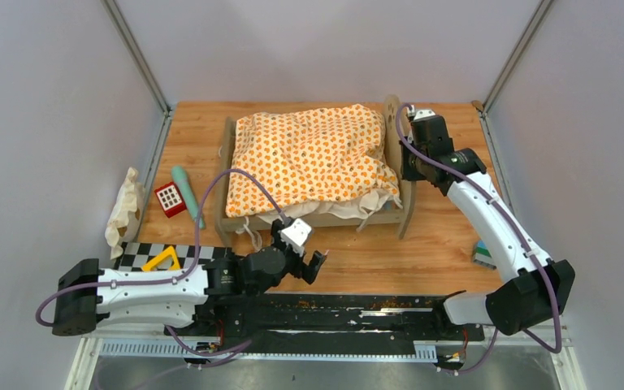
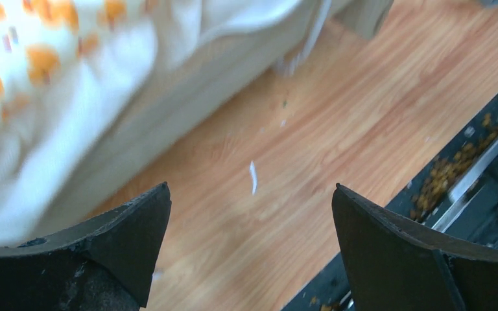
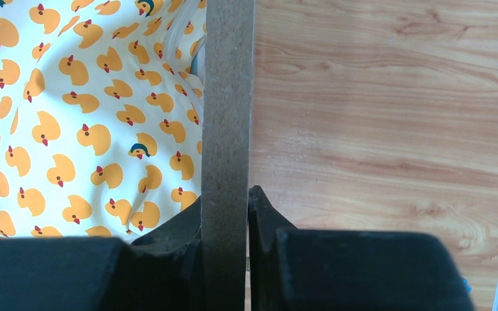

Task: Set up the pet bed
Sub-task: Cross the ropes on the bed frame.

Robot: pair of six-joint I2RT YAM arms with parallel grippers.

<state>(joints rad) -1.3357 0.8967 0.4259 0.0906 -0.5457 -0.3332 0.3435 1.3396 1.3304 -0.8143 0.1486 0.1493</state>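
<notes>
The right gripper (image 3: 227, 202) is clamped on the top edge of an end board (image 3: 227, 116) of the pet bed (image 1: 325, 218) — one finger (image 3: 267, 217) presses the outer face and the other the face toward the bedding, with no gap showing on either side. In the top view this gripper (image 1: 417, 122) sits at the bed's right-hand board, toward its near end. Its wrist is bent down over the board. The white forearm runs back and to the right, to an elbow near the table's near right corner.

The left gripper (image 2: 249, 227) stands wide open and holds nothing, its two dark fingers (image 2: 126, 243) spread above bare wood. From above it hovers (image 1: 305, 256) just in front of the bed's near side rail. The left arm lies low along the near edge, reaching rightward from its base, with the wrist turned toward the bed.

The bed stands in the middle of the wooden table (image 1: 443, 231), toward the back. A duck-print cushion (image 1: 313, 154) lies rumpled over it, its cream edge and ties spilling over the near rail.

Left of the bed lie a teal stick (image 1: 187, 193), a small red block with white squares (image 1: 169, 198) and a crumpled white cloth (image 1: 126, 207) — all apart from the bed. A yellow triangle (image 1: 162, 260) rests on a checkered board (image 1: 134, 253).
</notes>
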